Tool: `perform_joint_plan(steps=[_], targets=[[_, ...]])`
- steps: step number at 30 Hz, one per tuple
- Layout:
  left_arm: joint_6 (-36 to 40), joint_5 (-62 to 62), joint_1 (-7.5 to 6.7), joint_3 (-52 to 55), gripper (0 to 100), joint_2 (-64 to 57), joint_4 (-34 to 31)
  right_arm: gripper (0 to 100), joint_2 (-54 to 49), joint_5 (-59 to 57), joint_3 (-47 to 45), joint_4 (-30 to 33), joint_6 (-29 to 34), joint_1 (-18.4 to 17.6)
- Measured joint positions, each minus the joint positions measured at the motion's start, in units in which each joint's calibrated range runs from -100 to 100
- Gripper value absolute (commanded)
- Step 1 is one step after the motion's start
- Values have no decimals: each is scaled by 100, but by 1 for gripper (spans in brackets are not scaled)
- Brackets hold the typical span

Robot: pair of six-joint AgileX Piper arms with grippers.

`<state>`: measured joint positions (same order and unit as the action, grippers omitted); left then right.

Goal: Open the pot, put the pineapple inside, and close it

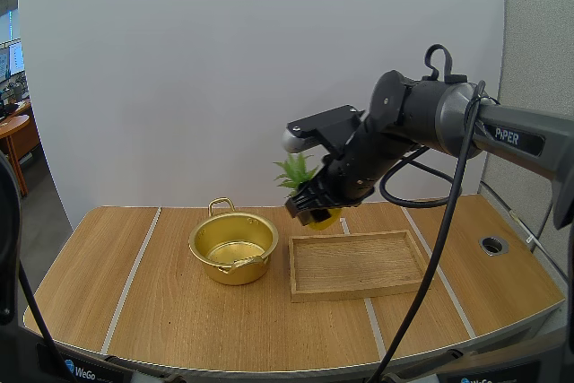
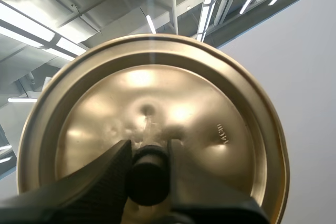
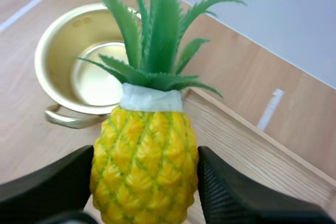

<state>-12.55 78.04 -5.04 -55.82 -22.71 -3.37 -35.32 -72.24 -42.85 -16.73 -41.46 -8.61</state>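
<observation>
Our right gripper (image 3: 146, 179) pinches the pineapple (image 3: 144, 140) mid-body, aloft above the far left corner of the tray (image 1: 359, 291), right of the open pot (image 1: 235, 272). Our left gripper (image 2: 149, 171) clamps the knob of the lid (image 2: 215, 98). We judge the pineapple light, stiff and slick, so a mid-body hold suits it.
</observation>
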Motion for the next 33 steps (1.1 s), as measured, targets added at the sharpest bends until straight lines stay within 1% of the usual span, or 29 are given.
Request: perform_joint_plan(steps=[6,11,17,20,26,30,33], targets=[[0,0,0,0,0,0,0,0,69,49,0,-11,67,-371],[0,0,0,0,0,0,0,0,254,72,0,-21,106,-492],[0,0,0,0,0,0,0,0,553,130,146,-21,115,-526],[0,0,0,0,0,0,0,0,879,144,515,-32,124,-535],[0,0,0,0,0,0,0,0,1235,120,879,-32,124,-535],[0,0,0,0,0,0,0,0,1785,120,1277,-32,191,-535],[0,0,0,0,0,0,0,0,1982,79,1423,-32,191,-535]])
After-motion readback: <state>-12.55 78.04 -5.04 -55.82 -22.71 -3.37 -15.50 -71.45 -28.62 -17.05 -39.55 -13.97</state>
